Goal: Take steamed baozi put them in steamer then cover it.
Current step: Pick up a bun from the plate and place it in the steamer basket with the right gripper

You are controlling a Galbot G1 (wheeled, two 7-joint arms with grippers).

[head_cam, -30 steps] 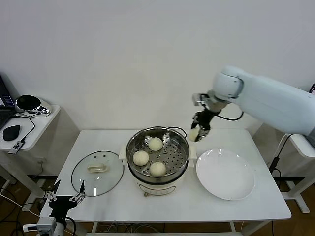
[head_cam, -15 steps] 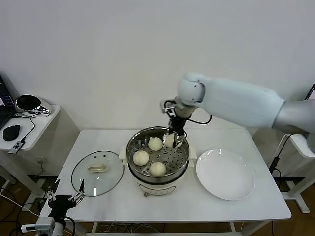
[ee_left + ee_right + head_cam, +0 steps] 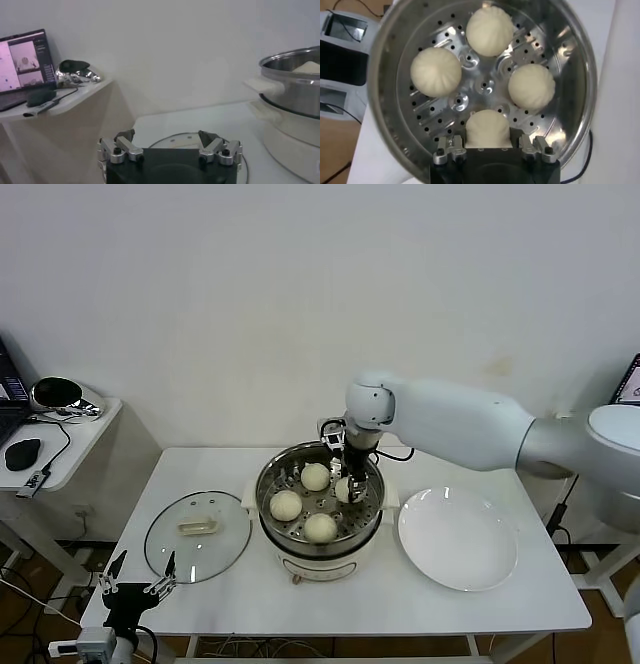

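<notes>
Swinging in from beside the plate [image 3: 458, 539], the right gripper [image 3: 345, 480] now hangs inside the steamer [image 3: 320, 502], clamped on the fourth baozi [image 3: 487, 129] at the tray's 3 o'clock (head view), low over the perforations. That means the last bun is about to be set down; only release and covering remain, I judge. Three other baozi [image 3: 286, 504] sit at 12, 9 and 6 o'clock, smooth, pale, pleated on top. Resting flat on the surface at the steamer's 9 o'clock is the cover [image 3: 198, 534], glass with a cream handle. The left gripper [image 3: 170, 150] waits near it, fingers apart.
</notes>
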